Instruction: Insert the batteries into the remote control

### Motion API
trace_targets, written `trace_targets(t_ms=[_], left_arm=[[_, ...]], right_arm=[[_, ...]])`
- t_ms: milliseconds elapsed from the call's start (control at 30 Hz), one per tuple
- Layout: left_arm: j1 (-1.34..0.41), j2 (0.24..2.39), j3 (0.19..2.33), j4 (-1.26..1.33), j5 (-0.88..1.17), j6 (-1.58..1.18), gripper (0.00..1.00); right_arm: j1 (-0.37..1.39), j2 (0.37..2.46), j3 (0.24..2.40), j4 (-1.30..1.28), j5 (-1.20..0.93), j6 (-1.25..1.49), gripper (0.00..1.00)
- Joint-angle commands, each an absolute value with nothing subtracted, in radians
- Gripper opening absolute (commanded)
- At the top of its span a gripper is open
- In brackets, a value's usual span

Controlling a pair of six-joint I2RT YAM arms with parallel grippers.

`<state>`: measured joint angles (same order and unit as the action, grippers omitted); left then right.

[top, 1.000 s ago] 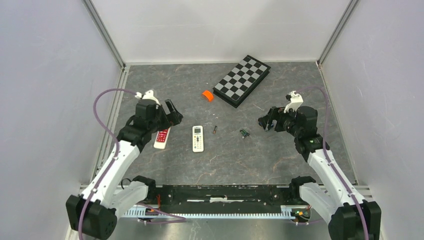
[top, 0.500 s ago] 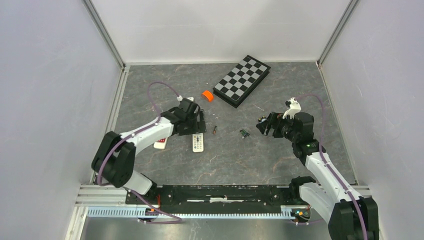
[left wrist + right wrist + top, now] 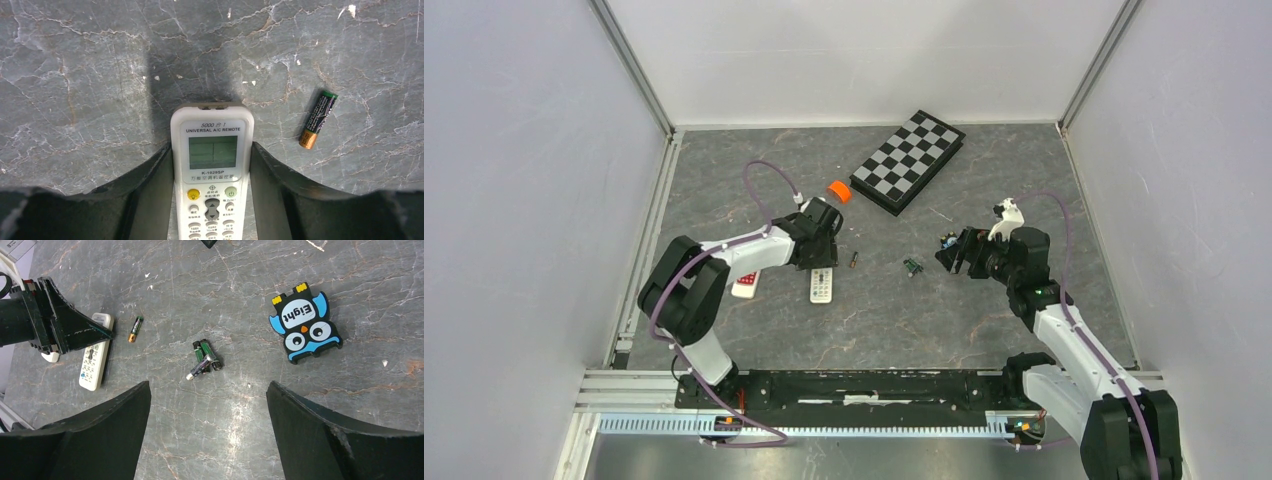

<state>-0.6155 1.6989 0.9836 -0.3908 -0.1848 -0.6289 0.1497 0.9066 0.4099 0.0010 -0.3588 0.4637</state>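
A white remote (image 3: 211, 170) lies face up on the grey table. My left gripper (image 3: 211, 146) stands over its top end with a jaw against each side, shut on it; from above the gripper (image 3: 824, 262) hides the remote's upper half (image 3: 821, 289). One battery (image 3: 318, 119) lies just right of the remote (image 3: 854, 259). Three more batteries (image 3: 205, 359) lie in a small pile (image 3: 912, 266) further right. My right gripper (image 3: 208, 385) is open and empty, held above the table right of the pile (image 3: 946, 252).
A red remote (image 3: 746, 284) lies left of the white one. A blue-and-black owl gadget (image 3: 305, 330) sits right of the battery pile. An orange roll (image 3: 839, 190) and a folded chessboard (image 3: 908, 160) lie at the back.
My left arm has swung right from the red remote to the white remote and come down around its top end. My right gripper has come down slightly.
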Motion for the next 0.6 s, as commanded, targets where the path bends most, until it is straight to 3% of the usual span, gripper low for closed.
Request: trace_targets(t_ms=[0,200,367,567], left_arm=[[-0.627,1.718,0.996,-0.365,-0.208,-0.652,0.48],[-0.629,1.639,1.000,-0.357,-0.168,-0.609,0.35],[-0.629,1.520,0.992,-0.309,-0.035,-0.579,0.35],[-0.629,1.386,0.967,-0.206,0.142,-0.572,0.34]], right_arm=[[0.150,0.918,0.402,0.046,-0.378,0.475,0.89],[0.177,0.922,0.384,0.090,-0.420,0.483,0.91],[0.267,0.914,0.356,0.244,-0.491,0.542,0.98],[0.398,0.860,0.263,0.600,-0.523,0.705,0.98]])
